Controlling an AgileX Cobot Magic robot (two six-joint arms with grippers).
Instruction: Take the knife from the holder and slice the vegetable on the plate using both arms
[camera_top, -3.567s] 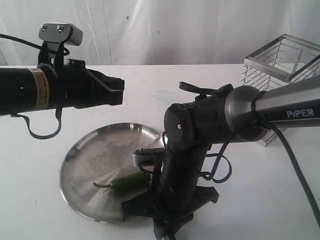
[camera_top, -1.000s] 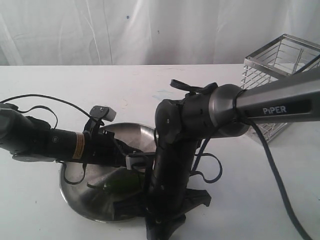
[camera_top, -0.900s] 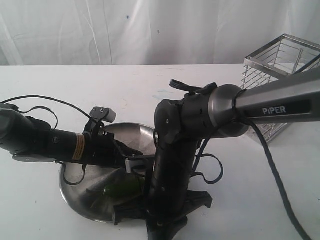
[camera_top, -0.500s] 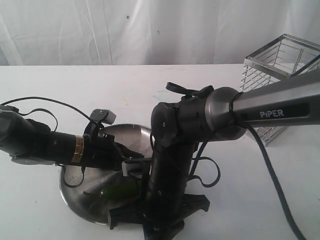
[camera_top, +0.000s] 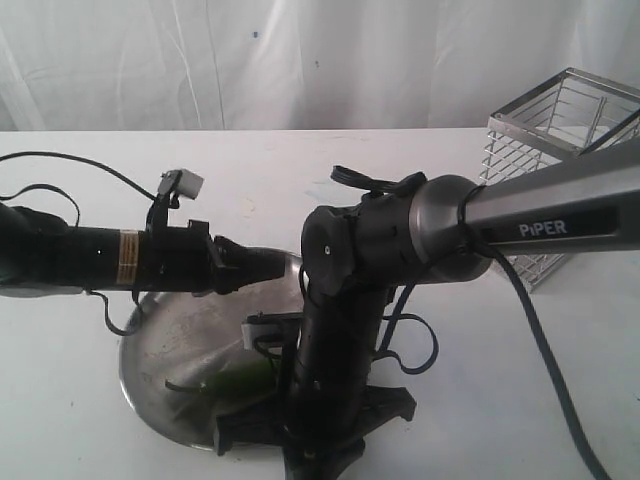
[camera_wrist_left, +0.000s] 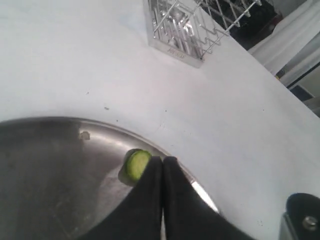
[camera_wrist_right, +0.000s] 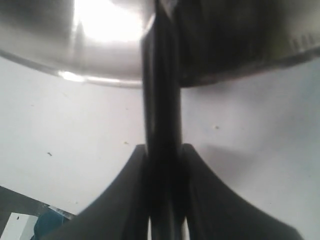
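Note:
The steel plate lies at the front left of the table. On it rests the dark green chili, its far end hidden behind my right arm. My left gripper hovers shut above the plate's far rim, holding nothing. In the left wrist view, its tips sit beside a round green slice near the plate's rim. My right gripper is low at the plate's near edge, shut on the knife's black handle. The blade is hidden. The wire holder stands at the back right.
The right arm's grey PIPER link reaches in from the right, over the table, with cables looping below it. A white curtain hangs behind the table. The holder appears beyond the plate in the left wrist view. White tabletop lies below the plate.
My left gripper has come down to the plate, then lifted partway, and now hangs lower than at first, level with the far rim. My right arm has shifted slightly left.

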